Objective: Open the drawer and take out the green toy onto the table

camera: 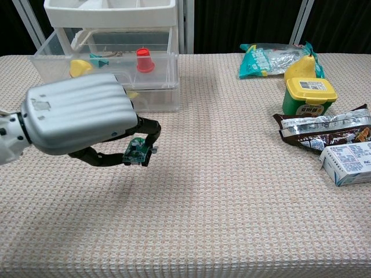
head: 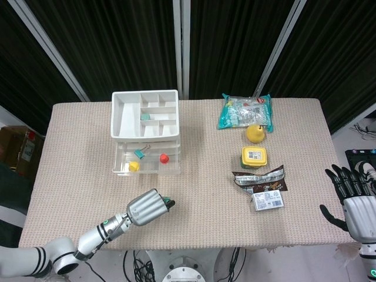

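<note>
My left hand hovers over the front left of the table, well in front of the drawer unit. It pinches the small green toy between its fingertips, a little above the cloth. The top clear drawer stands pulled out. Inside it lie a yellow piece, a red piece and a teal clip. My right hand hangs off the table's right edge with fingers spread and nothing in it.
On the right half lie a teal snack bag, a yellow fruit, a green jar with a yellow lid, a brown wrapper and a white box. A white divided tray tops the drawers.
</note>
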`<act>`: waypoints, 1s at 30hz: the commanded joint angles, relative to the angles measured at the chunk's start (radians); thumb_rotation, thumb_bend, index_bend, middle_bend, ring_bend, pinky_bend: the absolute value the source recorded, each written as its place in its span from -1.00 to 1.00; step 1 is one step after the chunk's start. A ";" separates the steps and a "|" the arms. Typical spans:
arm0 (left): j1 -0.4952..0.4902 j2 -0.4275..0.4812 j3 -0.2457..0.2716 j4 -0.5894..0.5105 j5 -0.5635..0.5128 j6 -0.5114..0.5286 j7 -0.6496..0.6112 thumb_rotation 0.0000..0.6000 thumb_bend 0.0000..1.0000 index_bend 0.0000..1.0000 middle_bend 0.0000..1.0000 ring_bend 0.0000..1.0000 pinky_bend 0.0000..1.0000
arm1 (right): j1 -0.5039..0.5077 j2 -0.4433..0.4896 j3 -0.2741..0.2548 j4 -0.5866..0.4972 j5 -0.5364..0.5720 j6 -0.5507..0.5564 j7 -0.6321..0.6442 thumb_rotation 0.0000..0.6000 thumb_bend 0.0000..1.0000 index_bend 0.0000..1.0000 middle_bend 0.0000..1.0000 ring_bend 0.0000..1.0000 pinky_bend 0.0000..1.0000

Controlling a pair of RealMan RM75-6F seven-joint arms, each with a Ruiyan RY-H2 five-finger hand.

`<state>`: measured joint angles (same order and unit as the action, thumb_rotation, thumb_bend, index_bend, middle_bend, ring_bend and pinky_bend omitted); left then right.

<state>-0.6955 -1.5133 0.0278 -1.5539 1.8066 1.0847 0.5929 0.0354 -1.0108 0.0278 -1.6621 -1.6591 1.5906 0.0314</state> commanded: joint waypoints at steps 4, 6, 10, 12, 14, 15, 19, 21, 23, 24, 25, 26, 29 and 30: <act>0.002 -0.043 -0.009 0.032 0.007 0.010 0.032 1.00 -0.70 -0.30 0.70 0.90 1.00 | 0.000 0.000 0.000 0.000 0.002 0.001 0.000 1.00 -0.58 -1.00 -0.91 -1.00 -1.00; 0.004 -0.042 -0.008 0.032 0.015 0.020 0.030 1.00 -0.79 -0.36 0.68 0.89 1.00 | -0.001 0.000 0.000 0.002 0.003 0.002 0.002 1.00 -0.58 -1.00 -0.92 -1.00 -1.00; 0.018 -0.020 -0.005 0.019 0.043 0.077 0.014 1.00 -0.90 -0.49 0.57 0.81 1.00 | -0.002 0.001 0.001 0.004 0.007 0.003 0.006 1.00 -0.58 -1.00 -0.92 -1.00 -1.00; 0.037 0.004 -0.006 0.004 0.067 0.145 -0.015 1.00 -0.96 -0.51 0.50 0.74 0.99 | -0.003 0.002 0.001 0.004 0.005 0.004 0.008 1.00 -0.58 -1.00 -0.92 -1.00 -1.00; 0.071 0.033 -0.014 -0.008 0.085 0.245 -0.060 1.00 -1.00 -0.51 0.44 0.67 0.96 | -0.003 0.002 0.001 0.006 0.005 0.006 0.010 1.00 -0.58 -1.00 -0.91 -1.00 -1.00; 0.089 0.044 -0.023 -0.011 0.085 0.294 -0.082 1.00 -1.00 -0.51 0.43 0.63 0.95 | -0.003 0.002 0.001 0.007 0.005 0.006 0.011 1.00 -0.58 -1.00 -0.92 -1.00 -1.00; 0.177 0.103 -0.079 -0.012 0.017 0.477 -0.194 1.00 -1.00 -0.46 0.39 0.56 0.88 | 0.002 -0.003 -0.003 0.013 0.001 -0.004 0.012 1.00 -0.58 -1.00 -0.92 -1.00 -1.00; 0.226 0.150 -0.107 -0.011 -0.054 0.534 -0.245 1.00 -1.00 -0.45 0.33 0.48 0.83 | 0.005 -0.006 -0.006 0.016 -0.001 -0.012 0.013 1.00 -0.58 -1.00 -0.92 -1.00 -1.00; 0.278 0.203 -0.117 -0.025 -0.146 0.553 -0.323 1.00 -1.00 -0.42 0.19 0.27 0.61 | 0.007 -0.007 -0.008 0.024 -0.003 -0.017 0.021 1.00 -0.57 -1.00 -0.92 -1.00 -1.00; 0.299 0.228 -0.115 -0.035 -0.192 0.544 -0.360 1.00 -1.00 -0.41 0.09 0.15 0.44 | 0.009 -0.007 -0.009 0.030 -0.005 -0.020 0.024 1.00 -0.56 -1.00 -0.92 -1.00 -1.00; 0.326 0.265 -0.111 -0.049 -0.255 0.522 -0.404 1.00 -1.00 -0.39 -0.04 -0.02 0.20 | 0.014 -0.005 -0.012 0.040 -0.010 -0.028 0.028 1.00 -0.54 -1.00 -0.93 -1.00 -1.00; 0.344 0.291 -0.107 -0.056 -0.297 0.506 -0.433 1.00 -1.00 -0.39 -0.16 -0.17 -0.03 | 0.018 -0.004 -0.015 0.048 -0.013 -0.036 0.031 1.00 -0.50 -1.00 -0.94 -1.00 -1.00; 0.398 0.353 -0.088 -0.042 -0.402 0.454 -0.507 0.65 -1.00 -0.45 -0.39 -0.41 -0.41 | 0.034 0.000 -0.026 0.070 -0.021 -0.071 0.042 1.00 -0.44 -1.00 -0.98 -1.00 -1.00; 0.413 0.361 -0.082 -0.032 -0.424 0.443 -0.527 0.43 -1.00 -0.46 -0.42 -0.44 -0.44 | 0.037 0.000 -0.028 0.075 -0.021 -0.079 0.048 1.00 -0.43 -1.00 -0.99 -1.00 -1.00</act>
<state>-0.3612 -1.2316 -0.0619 -1.5872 1.4887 1.5765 0.1626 0.0649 -1.0127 0.0053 -1.5967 -1.6763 1.5234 0.0709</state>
